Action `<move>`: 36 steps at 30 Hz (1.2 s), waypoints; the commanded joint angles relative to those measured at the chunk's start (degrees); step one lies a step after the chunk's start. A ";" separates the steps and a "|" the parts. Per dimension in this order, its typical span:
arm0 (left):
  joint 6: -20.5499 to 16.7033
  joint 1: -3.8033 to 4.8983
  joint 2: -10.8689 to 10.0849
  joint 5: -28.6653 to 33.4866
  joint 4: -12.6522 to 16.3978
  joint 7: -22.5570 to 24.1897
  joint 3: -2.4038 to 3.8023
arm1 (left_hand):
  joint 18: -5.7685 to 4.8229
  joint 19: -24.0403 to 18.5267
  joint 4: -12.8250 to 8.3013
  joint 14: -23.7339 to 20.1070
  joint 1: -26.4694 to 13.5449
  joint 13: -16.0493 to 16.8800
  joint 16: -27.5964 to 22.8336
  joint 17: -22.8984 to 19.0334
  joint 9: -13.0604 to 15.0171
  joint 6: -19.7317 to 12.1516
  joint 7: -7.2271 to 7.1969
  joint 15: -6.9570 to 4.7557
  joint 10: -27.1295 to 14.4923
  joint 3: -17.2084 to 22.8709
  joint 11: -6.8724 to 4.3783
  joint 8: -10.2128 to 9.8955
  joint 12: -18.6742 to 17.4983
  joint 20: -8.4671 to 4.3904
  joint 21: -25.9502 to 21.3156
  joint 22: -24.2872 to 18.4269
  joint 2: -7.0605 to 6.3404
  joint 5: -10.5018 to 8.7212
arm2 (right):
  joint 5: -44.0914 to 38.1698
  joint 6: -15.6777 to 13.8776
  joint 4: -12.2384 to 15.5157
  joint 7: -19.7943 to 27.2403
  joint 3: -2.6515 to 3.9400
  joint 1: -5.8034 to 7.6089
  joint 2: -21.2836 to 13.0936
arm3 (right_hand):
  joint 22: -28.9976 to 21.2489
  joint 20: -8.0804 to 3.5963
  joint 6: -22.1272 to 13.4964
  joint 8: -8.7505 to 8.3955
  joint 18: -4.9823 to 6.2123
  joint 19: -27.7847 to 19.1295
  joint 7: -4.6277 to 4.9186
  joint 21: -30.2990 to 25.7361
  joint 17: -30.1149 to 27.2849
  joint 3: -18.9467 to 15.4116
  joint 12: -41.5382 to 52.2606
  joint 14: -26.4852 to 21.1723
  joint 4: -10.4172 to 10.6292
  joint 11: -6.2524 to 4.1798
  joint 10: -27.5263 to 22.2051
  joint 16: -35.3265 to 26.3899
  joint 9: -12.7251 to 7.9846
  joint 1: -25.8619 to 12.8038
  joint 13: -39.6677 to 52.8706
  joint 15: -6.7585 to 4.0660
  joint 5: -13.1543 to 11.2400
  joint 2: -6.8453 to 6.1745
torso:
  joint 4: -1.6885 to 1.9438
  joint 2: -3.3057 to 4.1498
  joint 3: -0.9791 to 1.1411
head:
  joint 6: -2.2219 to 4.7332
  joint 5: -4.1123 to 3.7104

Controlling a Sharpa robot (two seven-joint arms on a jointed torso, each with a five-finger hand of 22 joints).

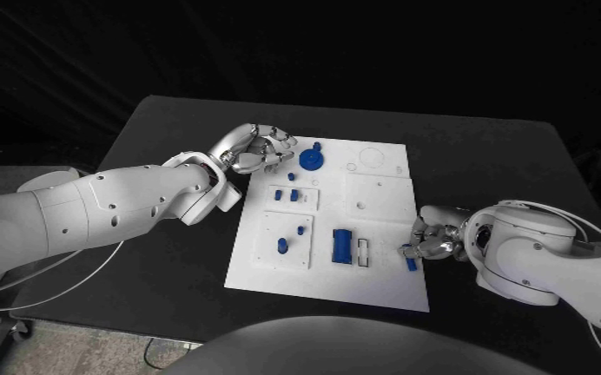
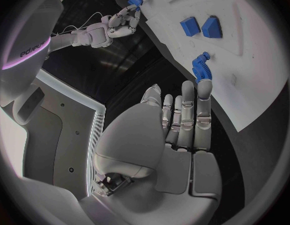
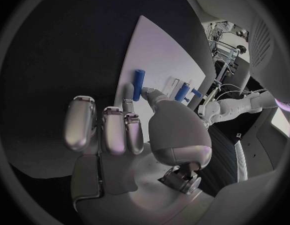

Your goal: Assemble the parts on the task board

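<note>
The white task board (image 1: pixel 376 193) lies in the middle of the black table. My left hand (image 1: pixel 257 149) hovers at its far left corner with partly curled fingers (image 2: pixel 185 115) and holds nothing, close to a round blue part (image 1: pixel 311 161) (image 2: pixel 202 67). My right hand (image 1: pixel 432 240) is at the board's near right edge. Its thumb and a finger pinch a small blue peg (image 1: pixel 411 263) (image 3: pixel 139 84) low over the board. A blue block (image 1: pixel 340 246) (image 3: pixel 184 91) stands near the board's front, and two small blue pieces (image 1: pixel 286 194) (image 2: pixel 190 26) sit in a raised plate.
More small blue pieces (image 1: pixel 282 243) lie on a raised plate at the board's near left. An empty narrow slot (image 1: pixel 363 252) is beside the blue block. Bare black table (image 1: pixel 501 158) surrounds the board.
</note>
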 commanded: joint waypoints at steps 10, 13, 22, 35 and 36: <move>0.93 -0.23 0.24 0.91 -0.06 0.50 0.03 | 0.44 -0.42 -0.12 -0.48 0.23 -0.13 0.40 -0.09 -0.11 -0.29 -0.24 0.05 0.17 -0.22 0.03 0.16 -0.32 -0.01 -0.37 3.21 0.48 0.28 | 0.73 -1.64 -0.08 -0.13 -0.73 -1.05 1.12 | 9.56 -0.12 0.01 -2.48 -0.65 0.36 -0.11 1.17 1.17 5.31 0.22 3.28 -7.18 -0.10 5.89 0.40 -1.76 6.67 15.08 -0.09 -0.63 0.08 | 0.03 0.11 0.00 | 0.00 0.03; 0.94 -0.24 0.20 0.97 -0.07 0.51 0.03 | 0.44 -0.42 -0.12 -0.48 0.23 -0.13 0.40 -0.09 -0.11 -0.29 -0.24 0.05 0.17 -0.22 0.03 0.16 -0.32 -0.01 -0.37 3.21 0.48 0.28 | 2.80 -3.27 -0.08 -0.01 -0.72 -1.05 1.10 | 9.94 -0.16 0.47 -2.10 -0.92 0.80 -0.21 2.62 2.01 6.09 0.22 3.50 -7.82 -0.20 5.89 1.01 -1.48 6.27 15.08 -0.15 0.42 -0.11 | 0.02 0.12 0.01 | 0.00 0.14; 0.68 -0.26 0.14 1.05 -0.01 0.70 0.03 | 0.45 -0.51 -0.12 -0.49 0.30 -0.16 0.41 -0.10 -0.14 -0.31 -0.29 0.07 0.18 -0.19 0.08 0.16 -0.32 0.00 -0.52 3.18 0.51 0.36 | 18.27 -7.78 0.26 0.41 -0.61 0.15 0.45 | 10.62 -0.29 0.95 -1.57 -1.41 1.58 -0.34 5.37 2.95 7.35 0.22 3.76 -7.72 -0.34 5.89 1.83 -1.00 3.96 15.08 -0.29 2.42 -0.11 | 0.09 0.13 0.01 | 0.00 0.58; 0.75 -0.26 0.22 1.06 0.00 0.63 0.03 | 0.46 -0.55 -0.13 -0.50 0.36 -0.19 0.43 -0.10 -0.17 -0.31 -0.31 0.08 0.19 -0.18 0.11 0.17 -0.33 0.00 -0.58 3.17 0.52 0.43 | 32.71 -10.89 0.45 1.41 -0.49 2.06 2.02 | 10.83 -0.31 0.56 -1.76 -1.57 1.80 -0.25 6.38 3.71 7.94 0.22 3.90 -7.02 -0.27 5.89 2.45 -0.97 2.08 15.08 -0.26 2.86 0.30 | -0.03 0.05 -0.04 | 0.00 0.67; 0.75 -0.26 0.23 1.06 -0.01 0.62 0.03 | 0.46 -0.55 -0.13 -0.50 0.36 -0.19 0.43 -0.10 -0.17 -0.31 -0.31 0.08 0.19 -0.18 0.11 0.17 -0.33 0.00 -0.58 3.17 0.52 0.43 | 32.80 -11.02 0.26 1.51 -0.49 2.04 2.25 | 10.83 -0.30 0.49 -1.79 -1.57 1.80 -0.24 6.40 3.72 7.98 0.22 3.90 -6.98 -0.26 5.89 2.47 -0.98 1.99 15.08 -0.25 2.87 0.33 | -0.05 0.02 -0.08 | 0.00 0.60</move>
